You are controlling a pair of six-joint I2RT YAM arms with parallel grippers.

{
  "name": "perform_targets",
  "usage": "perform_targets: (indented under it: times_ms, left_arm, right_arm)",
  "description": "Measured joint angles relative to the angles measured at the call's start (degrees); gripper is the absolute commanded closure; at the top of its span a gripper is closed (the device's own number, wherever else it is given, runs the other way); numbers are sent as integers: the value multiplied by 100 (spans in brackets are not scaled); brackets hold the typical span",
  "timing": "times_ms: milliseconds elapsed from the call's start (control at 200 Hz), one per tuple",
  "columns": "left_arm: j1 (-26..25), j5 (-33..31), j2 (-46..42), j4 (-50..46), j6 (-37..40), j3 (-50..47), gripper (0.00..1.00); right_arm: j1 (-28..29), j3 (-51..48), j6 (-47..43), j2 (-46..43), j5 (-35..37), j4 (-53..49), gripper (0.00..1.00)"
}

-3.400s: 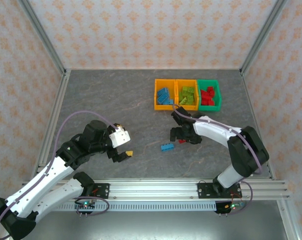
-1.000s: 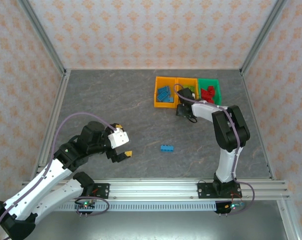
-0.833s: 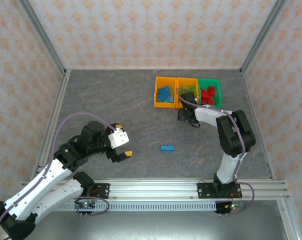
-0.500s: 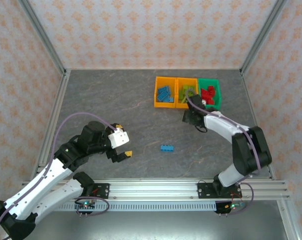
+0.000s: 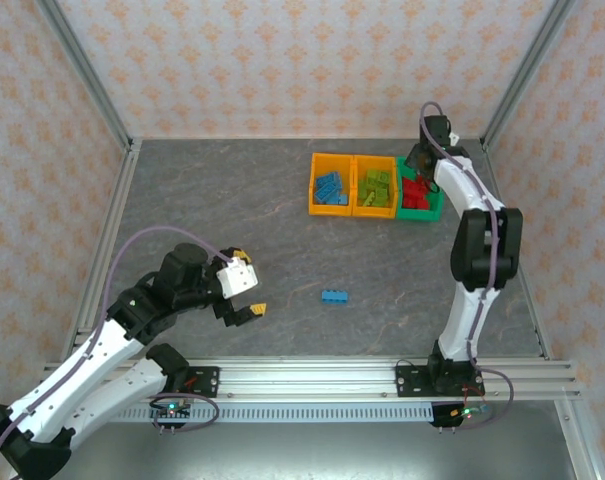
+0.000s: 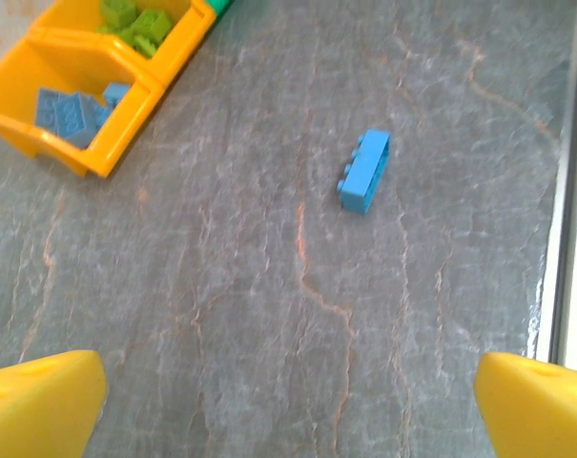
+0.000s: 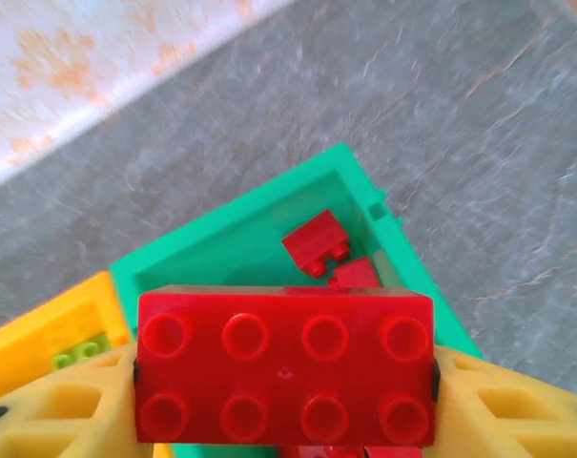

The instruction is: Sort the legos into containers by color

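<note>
A red lego [image 7: 285, 365] with eight studs sits gripped between the yellow fingers [image 7: 50, 410] of my right gripper [image 5: 418, 172], which hangs over the green container [image 7: 240, 239]. More red legos [image 7: 317, 240] lie inside that container. One blue lego [image 5: 333, 296] lies alone on the table; in the left wrist view this blue lego [image 6: 365, 171] is ahead of my left gripper [image 6: 288, 420], which stands wide open and empty. The two orange containers hold blue legos [image 5: 329, 189] and green legos [image 5: 374, 187].
The three containers stand in a row at the back right: an orange one [image 5: 315, 185], an orange one [image 5: 358, 190] and the green one [image 5: 431, 205]. Patterned walls and metal frame posts [image 5: 90, 80] enclose the grey table [image 5: 232, 220]. A rail [image 5: 312, 375] runs along the near edge.
My right arm has swung from the table in front of the containers up and back to above the green one, carrying the red lego. The left arm has stayed still.
</note>
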Motion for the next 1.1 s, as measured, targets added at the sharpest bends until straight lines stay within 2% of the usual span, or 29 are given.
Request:
perform_targets:
  times_ms: [105,250,345,435,505,601,771,956,1101]
  left_arm:
    - [0,-15,-116,251,-337,-81,0]
    - [-2,-304,326,343,-1150,188,8]
    - [-197,-367,1150,205,-1670,863,7]
    - [-918,-496,1779,260,-2002,1314,8]
    - [-1497,-540,2107,310,-2162,1458,12]
    - [-1965,-533,2785,315,-2269,1738,13]
    - [-2284,-940,4568,365,-2358,2391,13]
    - [-2452,-1574,6264,170,-2332,3178,14]
    - [-2450,-1836,7366,-44,-2223,4039,27]
  right_arm:
    - [20,76,-72,181,-254,-339,10]
    - [42,-284,-26,-345,-566,-452,6]
    - [44,-874,20,-1233,-791,-522,6]
    - [50,-1451,76,-2282,-1128,-586,6]
    - [92,-1939,120,-3139,-1456,-603,5]
    - [306,-2577,136,-4166,-1784,-699,4]
    - [612,-3689,133,-5331,-1812,-1113,3]
    - [605,-4323,136,-5934,-1604,-1497,2]
    - [605,-4328,170,-6024,-1567,-1534,2]
